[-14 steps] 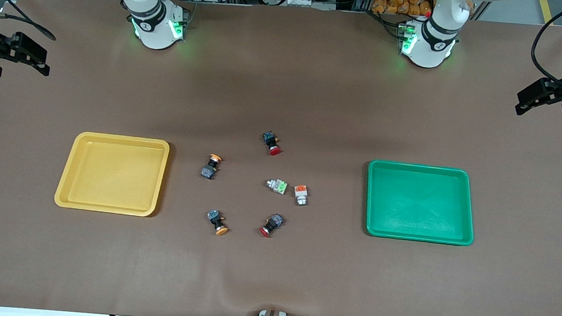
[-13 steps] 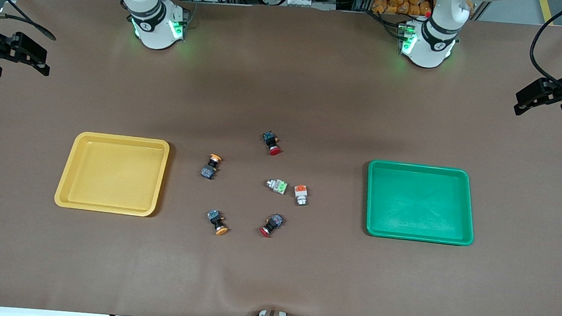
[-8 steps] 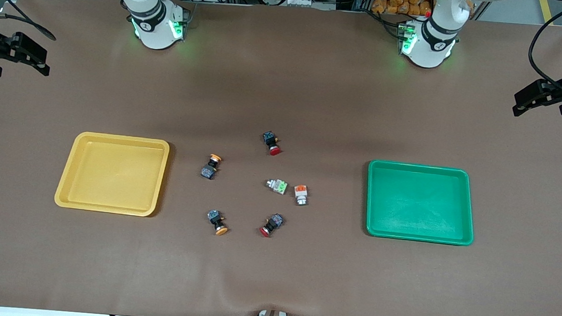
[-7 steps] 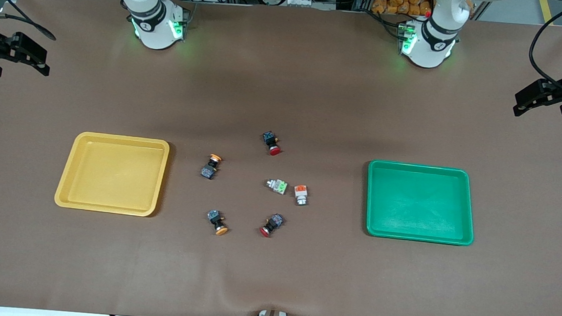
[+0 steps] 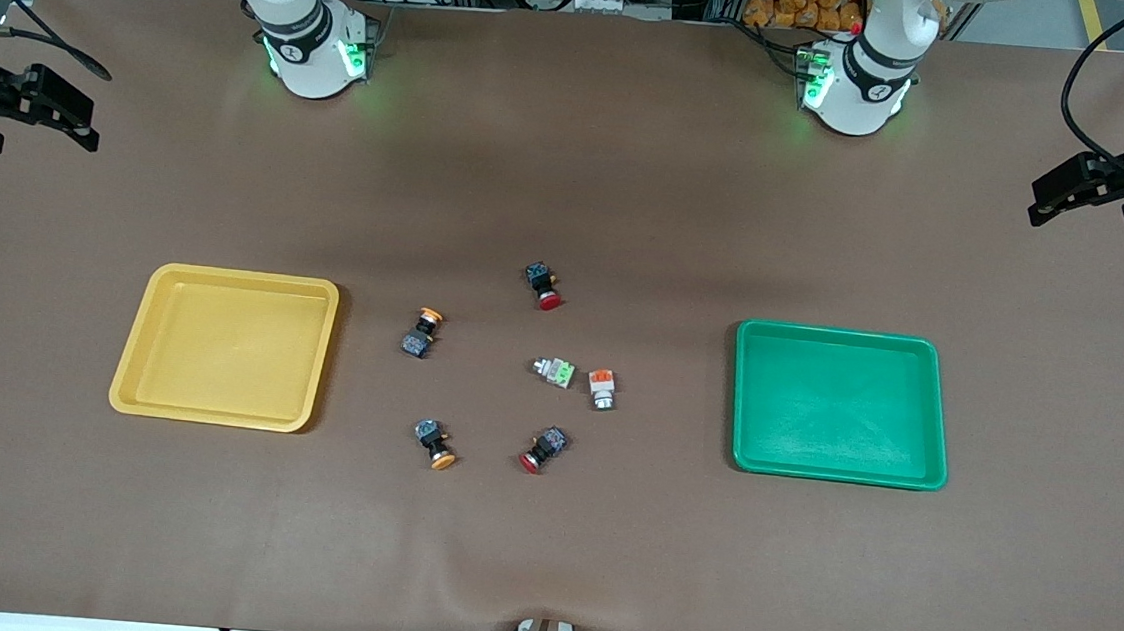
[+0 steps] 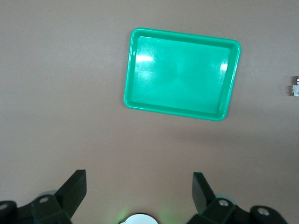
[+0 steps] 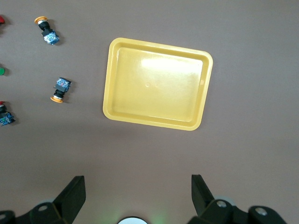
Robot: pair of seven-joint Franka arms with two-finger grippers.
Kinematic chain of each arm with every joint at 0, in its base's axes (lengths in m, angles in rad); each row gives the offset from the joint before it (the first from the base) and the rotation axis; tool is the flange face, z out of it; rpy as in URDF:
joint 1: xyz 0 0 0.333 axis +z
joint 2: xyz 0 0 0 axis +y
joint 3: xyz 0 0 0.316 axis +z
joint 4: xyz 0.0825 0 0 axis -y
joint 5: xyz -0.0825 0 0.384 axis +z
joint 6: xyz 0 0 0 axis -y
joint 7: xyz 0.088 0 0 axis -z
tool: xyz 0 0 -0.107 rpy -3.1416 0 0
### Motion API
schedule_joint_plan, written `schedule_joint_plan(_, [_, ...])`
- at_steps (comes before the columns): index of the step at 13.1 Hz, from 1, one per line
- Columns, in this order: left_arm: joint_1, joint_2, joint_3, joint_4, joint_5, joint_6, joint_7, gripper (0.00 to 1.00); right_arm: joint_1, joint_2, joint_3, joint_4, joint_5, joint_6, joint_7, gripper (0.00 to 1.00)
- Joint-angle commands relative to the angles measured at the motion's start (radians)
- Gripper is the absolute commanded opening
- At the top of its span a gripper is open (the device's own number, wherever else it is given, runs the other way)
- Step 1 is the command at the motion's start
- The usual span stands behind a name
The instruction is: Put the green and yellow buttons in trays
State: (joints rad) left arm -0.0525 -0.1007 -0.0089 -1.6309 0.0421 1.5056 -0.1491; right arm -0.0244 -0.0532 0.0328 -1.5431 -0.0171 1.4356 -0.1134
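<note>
Between the trays: six switches scattered on the table
Yellow tray: at nine o'clock of them; bare
Green tray: at three o'clock; bare
Left gripper: fingers apart; waits over its table end
Right gripper: fingers apart; waits over its end

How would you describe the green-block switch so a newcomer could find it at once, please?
Start at the green tray and look toward the yellow tray: switches lie loose between them. The green-block switch is pale grey, beside its orange-block twin; only it carries green.

Two black-bodied switches with round red caps lie on the brown table cover — one farther from the front camera, the other nearer — well apart.
</note>
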Motion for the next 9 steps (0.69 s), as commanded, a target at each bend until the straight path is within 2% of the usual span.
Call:
schedule_joint_plan(1, [0.005, 0.01, -0.005, 0.023, -0.016, -0.024, 0.026, 1.0, 0.0, -0.013, -0.001, 0.0, -0.009, 0.0, -0.006, 1.0])
schedule_joint_plan(7, [0.009, 0.01, -0.003, 0.025, -0.016, -0.022, 0.023, 1.0, -0.005, 0.021, -0.002, 0.009, -0.012, 0.003, -0.006, 1.0])
schedule_joint_plan(9, [0.01, 0.006, -0.003, 0.028, -0.016, -0.022, 0.02, 1.0, -0.008, 0.076, -0.005, 0.021, -0.017, 0.006, -0.006, 1.0])
